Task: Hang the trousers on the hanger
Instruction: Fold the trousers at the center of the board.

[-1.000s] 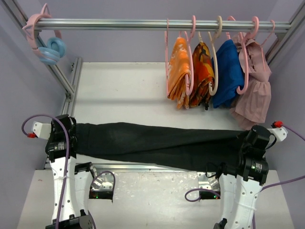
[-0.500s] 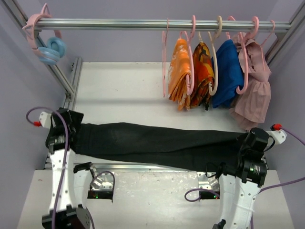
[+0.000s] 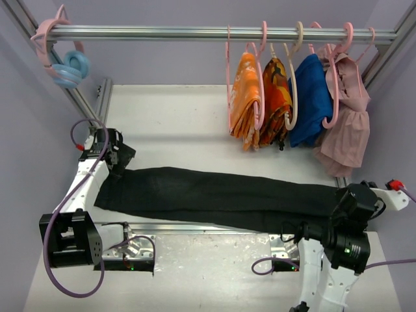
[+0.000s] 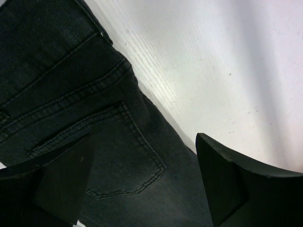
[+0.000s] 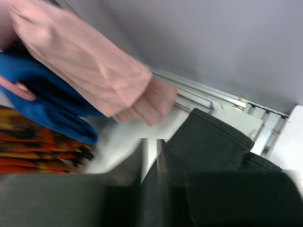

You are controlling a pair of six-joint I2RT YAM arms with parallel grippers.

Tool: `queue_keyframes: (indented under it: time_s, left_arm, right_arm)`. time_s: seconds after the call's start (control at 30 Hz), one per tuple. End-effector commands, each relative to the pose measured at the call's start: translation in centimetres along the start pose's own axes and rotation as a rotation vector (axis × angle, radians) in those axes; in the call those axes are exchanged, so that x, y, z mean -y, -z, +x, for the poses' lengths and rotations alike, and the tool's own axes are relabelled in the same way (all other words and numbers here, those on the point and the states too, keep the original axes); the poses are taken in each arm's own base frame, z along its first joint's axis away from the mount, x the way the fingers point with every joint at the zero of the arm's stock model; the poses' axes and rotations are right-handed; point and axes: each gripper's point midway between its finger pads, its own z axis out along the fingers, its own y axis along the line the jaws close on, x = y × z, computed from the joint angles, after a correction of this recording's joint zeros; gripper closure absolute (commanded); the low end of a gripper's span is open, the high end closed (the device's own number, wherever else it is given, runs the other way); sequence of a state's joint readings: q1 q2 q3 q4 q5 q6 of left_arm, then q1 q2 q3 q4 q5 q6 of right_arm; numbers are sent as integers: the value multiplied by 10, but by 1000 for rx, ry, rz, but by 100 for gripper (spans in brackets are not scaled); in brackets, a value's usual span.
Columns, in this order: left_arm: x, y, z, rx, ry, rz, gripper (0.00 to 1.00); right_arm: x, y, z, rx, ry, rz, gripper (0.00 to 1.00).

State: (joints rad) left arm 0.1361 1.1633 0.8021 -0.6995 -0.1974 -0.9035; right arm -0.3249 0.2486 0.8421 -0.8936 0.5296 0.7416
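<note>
The left gripper has drawn back off the trousers, jaws wide and empty; they lie flat across the table, likely spread for folding; whether the right gripper holds their other end cannot be told; the hanger hangs bare on the rail.

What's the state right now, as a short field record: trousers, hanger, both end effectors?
trousers: lying stretched left to right across the table, not on the hanger
hanger: pale pink, hanging on the rail, just left of the orange cloths
left end effector: open, above the pocket end of the trousers, gripping nothing
right end effector: at the trousers' right end; view blurred, grip unclear
task status: trousers not yet hung
</note>
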Motion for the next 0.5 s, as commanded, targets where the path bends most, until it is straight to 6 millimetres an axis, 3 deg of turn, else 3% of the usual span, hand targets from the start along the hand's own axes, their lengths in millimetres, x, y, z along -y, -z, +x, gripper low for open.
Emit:
queue_keyframes:
  time_s: [0.0,0.03,0.1,0.17,0.23,0.3,0.4,0.47]
  left_arm:
    - [14,11,-10,27,4,33,16]
    - [12,11,-7,17,-2,24,16]
    - [12,10,1,-7,-5,25,16]
    - [12,7,11,-22,-23,22,16]
    - [18,7,23,-25,-58,21,15]
    - [24,7,42,-32,-133,5,14]
    - [17,4,67,-46,-222,-80,13]
    - [3,-4,82,-63,-253,-161,13]
  right_arm:
    - [-9,16,-28,65,-6,-56,41]
    - [-22,16,-24,38,9,-124,26]
    - [-51,11,-2,-53,43,-265,25]
    - [-99,13,65,-333,102,-550,45]
    - [-101,8,121,-565,126,-593,51]
    - [-92,1,158,-672,174,-604,46]
    - [-80,1,192,-811,258,-604,16]
    - [-75,10,217,-911,356,-601,2]
